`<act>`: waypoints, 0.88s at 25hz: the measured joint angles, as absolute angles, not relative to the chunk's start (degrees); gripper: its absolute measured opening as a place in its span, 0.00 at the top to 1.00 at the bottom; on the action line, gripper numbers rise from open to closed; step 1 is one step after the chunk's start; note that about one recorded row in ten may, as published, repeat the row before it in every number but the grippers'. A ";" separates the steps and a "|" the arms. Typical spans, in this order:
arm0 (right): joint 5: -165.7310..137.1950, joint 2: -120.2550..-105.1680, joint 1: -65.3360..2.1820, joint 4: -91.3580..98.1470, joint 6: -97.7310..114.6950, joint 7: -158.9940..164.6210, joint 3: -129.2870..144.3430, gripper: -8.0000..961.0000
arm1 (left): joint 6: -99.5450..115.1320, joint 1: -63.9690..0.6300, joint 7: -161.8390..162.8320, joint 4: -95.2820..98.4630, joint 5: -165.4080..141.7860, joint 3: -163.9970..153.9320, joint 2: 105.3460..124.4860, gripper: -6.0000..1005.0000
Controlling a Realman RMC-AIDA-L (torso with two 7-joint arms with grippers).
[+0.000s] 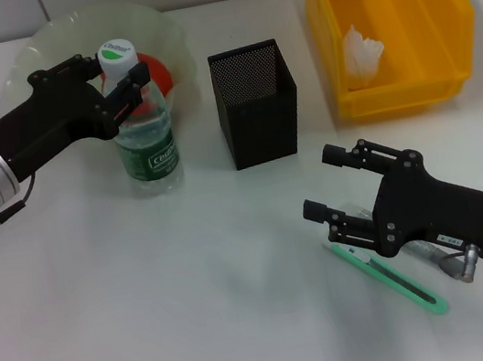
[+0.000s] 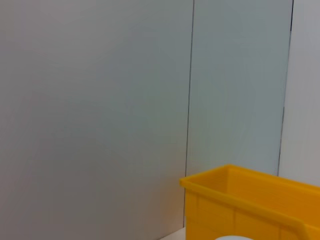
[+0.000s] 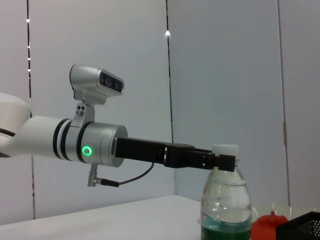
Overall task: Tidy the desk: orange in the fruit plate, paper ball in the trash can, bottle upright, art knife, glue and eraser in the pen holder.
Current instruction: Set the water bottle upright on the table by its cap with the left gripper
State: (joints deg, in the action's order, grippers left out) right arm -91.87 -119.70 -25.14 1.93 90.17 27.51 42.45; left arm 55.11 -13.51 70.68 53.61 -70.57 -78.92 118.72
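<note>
So the bottle [image 1: 144,132] stands upright on the desk [image 1: 154,325], just in front of the plate [image 1: 52,45]. The left gripper [image 1: 110,84] is at its neck, one finger on each side just under the cap. It looks shut on the neck, or very nearly so. I think the bottle step is about done. Next, the left gripper needs to open and back away gently, so the bottle does not tip.

The orange [image 1: 159,74] sits in the plate, right behind the bottle. The paper ball [image 1: 361,54] lies in the yellow can [image 1: 440,36]. Both of those jobs look done.

The right gripper [image 1: 331,186] is low over the desk with its fingers wide open and nothing in them. The knife [image 1: 390,278] lies flat on the desk just under and beside it. I think the knife is the next thing to pick up. The gripper should come down over the thin handle and close on it.

The black holder [image 1: 256,104] stands between the bottle and the can, near the right gripper (nothing blocks the way to it). Something pale lies under the right arm, maybe the glue, but I cannot tell. I cannot see the eraser.
</note>
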 joint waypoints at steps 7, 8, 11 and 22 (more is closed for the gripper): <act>-91.94 -119.71 -25.18 1.93 90.17 27.51 42.45 0.26 | 55.29 -13.54 70.57 53.52 -70.57 -78.92 118.74 0.48; -91.97 -119.70 -25.24 1.94 90.17 27.51 42.45 0.26 | 55.40 -13.54 70.46 53.53 -70.57 -78.92 118.74 0.48; -92.01 -119.70 -25.34 1.94 90.17 27.54 42.45 0.26 | 55.88 -13.55 69.69 53.28 -70.57 -79.06 118.72 0.48; -92.01 -119.71 -25.57 1.94 90.17 27.70 42.45 0.26 | 56.57 -13.62 69.07 52.91 -70.54 -78.96 118.62 0.47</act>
State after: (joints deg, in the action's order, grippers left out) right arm -92.01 -119.71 -25.57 1.94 90.17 27.70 42.45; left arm 56.57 -13.62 69.07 52.91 -70.54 -78.96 118.62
